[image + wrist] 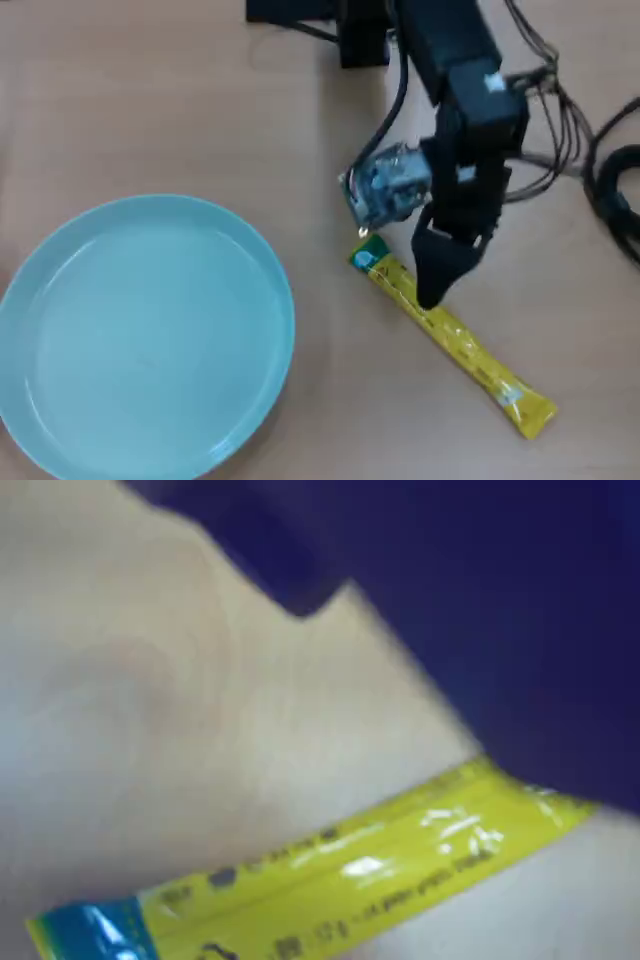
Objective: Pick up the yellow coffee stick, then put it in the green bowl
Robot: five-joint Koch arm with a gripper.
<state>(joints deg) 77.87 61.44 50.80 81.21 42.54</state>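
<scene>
In the overhead view the green bowl [145,335] sits empty at the left of the desk [150,110]. Right of it, well apart, the yellow coffee stick [455,345] lies flat and slantwise, green end toward the bowl. The hand [432,292] hangs over its upper third; only one dark tip shows, so whether it is spread or closed cannot be told. The sachet looks light, thin, glossy and probably slippery; pinching across its narrow width near the middle seems best.
</scene>
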